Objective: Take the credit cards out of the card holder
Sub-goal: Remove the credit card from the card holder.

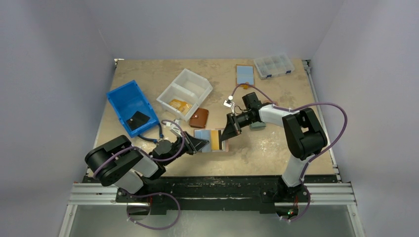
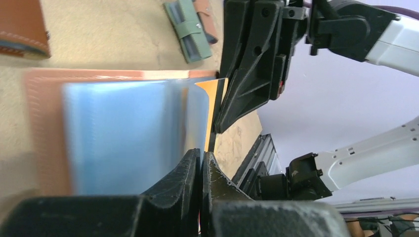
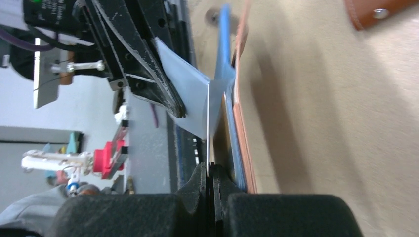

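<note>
Main risk: the whole card holder [image 2: 34, 128] lifts or skids instead of a card sliding free, since nothing else pins it to the table. It lies open near the front edge btwn the two arms, with the credit cards [image 2: 123, 133] in it: a light-blue face, plus an orange card [image 2: 213, 96] at the fold. L gripper [image 2: 201, 165] has its jaws pressed together on a thin edge at the holder's middle. R gripper [image 3: 211, 175] is likewise clamped on a thin upright edge. Can't tell for either whether that edge is a card or a pocket leaf. If it's the leaf, pulling would just fold or tear the holder. If both are on the same piece, opposite pulls could bend it. Fingertips sit v. close, so a bump is likely. Nearby: brown wallet [image 1: 199, 118] just behind the holder, green wallet [image 2: 190, 29] by the R arm, white bin [image 1: 168, 96], blue bin [image 1: 116, 101]. A loose blue card [image 1: 244, 74] and organiser box [image 1: 273, 65] lie at the far edge, well apart.
</note>
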Tool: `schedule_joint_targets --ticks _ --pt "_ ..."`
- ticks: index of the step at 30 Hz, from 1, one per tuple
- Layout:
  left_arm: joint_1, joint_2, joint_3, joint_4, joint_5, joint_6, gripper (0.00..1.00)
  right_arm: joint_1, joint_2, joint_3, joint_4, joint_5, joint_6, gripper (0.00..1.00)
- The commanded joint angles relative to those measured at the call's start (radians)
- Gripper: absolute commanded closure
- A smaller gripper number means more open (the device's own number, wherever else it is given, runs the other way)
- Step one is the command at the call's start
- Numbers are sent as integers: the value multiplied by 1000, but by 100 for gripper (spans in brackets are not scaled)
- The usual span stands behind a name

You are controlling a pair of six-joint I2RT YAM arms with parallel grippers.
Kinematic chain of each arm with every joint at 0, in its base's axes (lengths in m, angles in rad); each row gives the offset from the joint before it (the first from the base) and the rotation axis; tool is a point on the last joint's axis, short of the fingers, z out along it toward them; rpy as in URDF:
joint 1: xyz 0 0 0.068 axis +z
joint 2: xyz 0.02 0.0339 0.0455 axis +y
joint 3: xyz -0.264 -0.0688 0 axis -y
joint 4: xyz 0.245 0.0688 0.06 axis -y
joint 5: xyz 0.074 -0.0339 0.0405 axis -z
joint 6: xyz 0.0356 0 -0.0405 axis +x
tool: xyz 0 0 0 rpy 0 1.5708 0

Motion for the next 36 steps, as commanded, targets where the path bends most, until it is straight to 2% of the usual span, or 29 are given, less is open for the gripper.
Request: schedule_joint_targets --ticks 1,4,13,18,23,26,30,33,36 --pt "21 62 -10 83 10 -46 100 -23 -14 43 -45 142 -61 100" --pt "33 139 -16 119 24 -66 100 -31 -19 45 -50 154 -66 100" --pt "51 489 -2 422 92 -197 100 -53 -42 57 -83 112 -109 100" --pt "52 519 4 414 89 -214 100 -57 -43 62 -93 104 -122 100" --pt "53 393 22 172 66 -159 99 -59 -39 67 -103 103 -134 100" --pt "51 252 50 -88 13 -99 86 -59 -39 68 -107 106 -139 100" --pt "39 8 114 -567 -104 -9 63 -60 -40 72 -115 110 -148 100" --pt "39 -124 145 -752 -164 38 52 -60 -40 76 -124 112 -159 100" --pt "39 -221 163 -874 -200 76 48 -60 -44 86 -152 122 -195 100"
